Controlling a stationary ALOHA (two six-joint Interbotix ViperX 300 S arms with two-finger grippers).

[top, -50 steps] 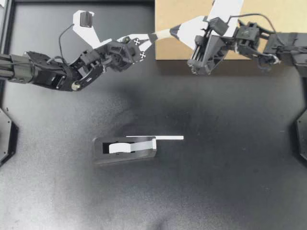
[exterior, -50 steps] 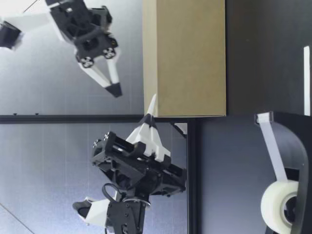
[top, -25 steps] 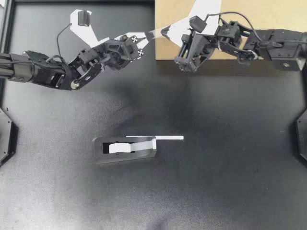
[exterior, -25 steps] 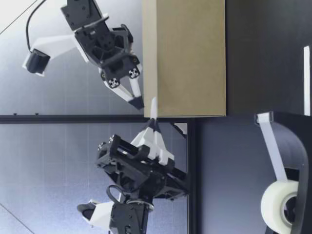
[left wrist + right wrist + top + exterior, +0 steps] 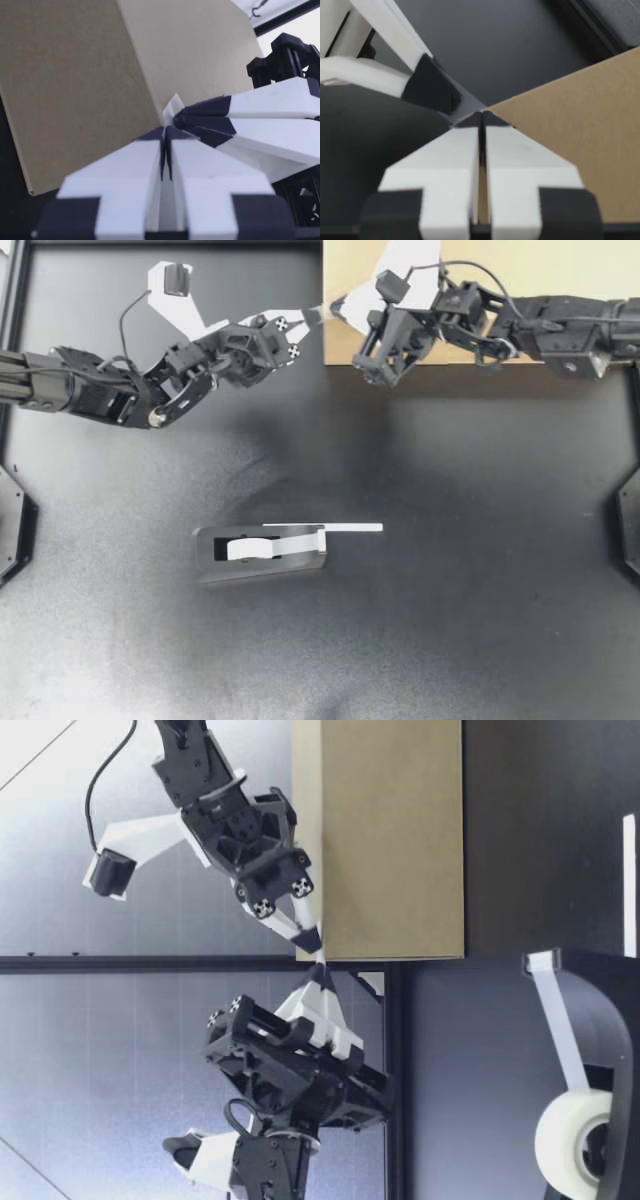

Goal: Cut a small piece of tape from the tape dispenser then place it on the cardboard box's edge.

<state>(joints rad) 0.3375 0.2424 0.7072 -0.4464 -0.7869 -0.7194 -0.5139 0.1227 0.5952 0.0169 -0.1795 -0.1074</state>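
At the near left corner of the cardboard box [image 5: 560, 265], my left gripper [image 5: 316, 313] and right gripper [image 5: 332, 307] meet tip to tip above the table. The left gripper [image 5: 165, 134] is shut on a small white piece of tape [image 5: 173, 106] that sticks out past its tips. My right gripper [image 5: 481, 116] is shut, and its fingers [image 5: 240, 107] touch that piece at the box [image 5: 100, 75] corner. In the low view the tape [image 5: 320, 958] sits between the two grippers' tips. The tape dispenser [image 5: 262, 552] lies mid-table.
A separate white strip juts out from behind the dispenser toward the right. The dispenser's roll [image 5: 570, 1140] is close to the low camera. Black frame parts stand at both table sides [image 5: 15, 520].
My right gripper has moved over the box top toward the left gripper and lower, until the two tips meet at the corner. The left gripper has stayed nearly still.
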